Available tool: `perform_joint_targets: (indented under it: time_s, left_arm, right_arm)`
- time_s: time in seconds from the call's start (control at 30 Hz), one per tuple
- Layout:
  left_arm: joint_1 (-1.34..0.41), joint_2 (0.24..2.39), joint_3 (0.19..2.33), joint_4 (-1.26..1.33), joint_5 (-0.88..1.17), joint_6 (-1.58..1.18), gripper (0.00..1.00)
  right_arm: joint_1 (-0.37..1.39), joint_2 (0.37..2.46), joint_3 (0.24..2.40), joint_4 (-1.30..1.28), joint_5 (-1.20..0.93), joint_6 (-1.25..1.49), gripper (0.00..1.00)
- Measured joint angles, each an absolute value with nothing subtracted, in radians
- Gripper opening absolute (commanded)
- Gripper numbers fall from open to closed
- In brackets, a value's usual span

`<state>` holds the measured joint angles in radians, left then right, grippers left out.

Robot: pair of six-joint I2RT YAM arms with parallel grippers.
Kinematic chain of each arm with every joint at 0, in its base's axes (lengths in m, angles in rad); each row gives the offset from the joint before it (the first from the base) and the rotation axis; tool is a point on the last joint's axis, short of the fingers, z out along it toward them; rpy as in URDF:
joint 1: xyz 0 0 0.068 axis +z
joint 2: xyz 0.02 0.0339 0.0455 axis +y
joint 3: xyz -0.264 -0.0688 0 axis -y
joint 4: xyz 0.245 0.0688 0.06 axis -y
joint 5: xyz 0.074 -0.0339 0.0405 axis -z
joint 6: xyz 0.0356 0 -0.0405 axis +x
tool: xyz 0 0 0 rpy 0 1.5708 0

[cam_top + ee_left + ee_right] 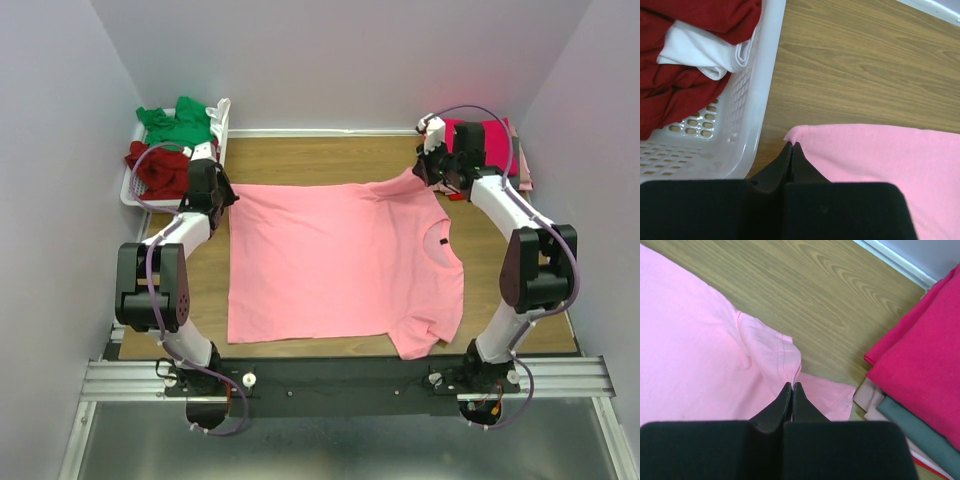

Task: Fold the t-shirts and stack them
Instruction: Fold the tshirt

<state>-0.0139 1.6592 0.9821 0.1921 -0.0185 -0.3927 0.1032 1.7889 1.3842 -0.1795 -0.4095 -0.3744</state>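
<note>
A light pink t-shirt (335,265) lies spread flat on the wooden table, its neck with a dark label (441,243) to the right. My left gripper (222,198) is shut on the shirt's far left hem corner (799,134). My right gripper (425,172) is shut on the far right sleeve's cloth (785,362), which is bunched into a fold. A folded stack with a magenta shirt (488,140) on top sits at the far right; in the right wrist view the magenta shirt (920,355) lies over a grey-green one (920,437).
A white slotted basket (130,190) at the far left holds green (178,122) and dark red (155,168) shirts; in the left wrist view its wall (752,100) stands just left of my left gripper. White walls close in on the table.
</note>
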Motion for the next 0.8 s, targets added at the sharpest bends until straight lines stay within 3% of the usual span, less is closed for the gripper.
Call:
perform_joint_targets:
  time_s: [0.8]
  left_arm:
    - [-0.014, 1.619, 0.926, 0.182, -0.019, -0.392, 0.00]
  right_arm:
    - [0.081, 1.440, 1.100, -0.166, -0.459, -0.363, 0.00]
